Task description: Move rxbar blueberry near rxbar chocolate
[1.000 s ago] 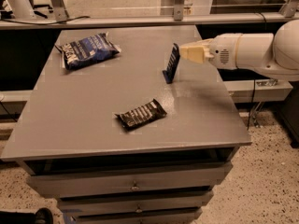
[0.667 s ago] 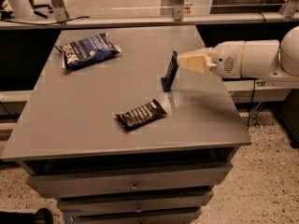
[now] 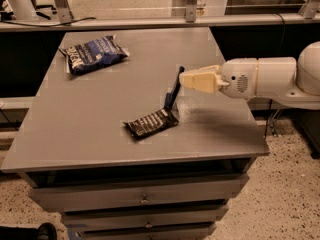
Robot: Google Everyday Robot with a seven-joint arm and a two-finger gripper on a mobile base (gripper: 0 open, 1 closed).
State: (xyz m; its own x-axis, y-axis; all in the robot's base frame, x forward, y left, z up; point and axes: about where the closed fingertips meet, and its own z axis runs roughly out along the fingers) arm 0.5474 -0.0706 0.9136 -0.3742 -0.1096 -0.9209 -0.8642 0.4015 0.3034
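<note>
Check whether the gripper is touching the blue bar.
Touching: the camera view shows the gripper clamped on the top of the upright rxbar blueberry.

The gripper (image 3: 183, 80) hangs over the table (image 3: 75, 134), pinching the rxbar blueberry (image 3: 174, 90) on edge. The rxbar chocolate (image 3: 151, 123) sits just below and ahead of its tips. The chip bag (image 3: 95, 54) is well ahead, toward the far edge, with bare tabletop between them.

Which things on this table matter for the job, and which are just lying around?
Job: rxbar blueberry, held on edge by the gripper right of centre; rxbar chocolate.
Lying about: blue chip bag, far left.
</note>
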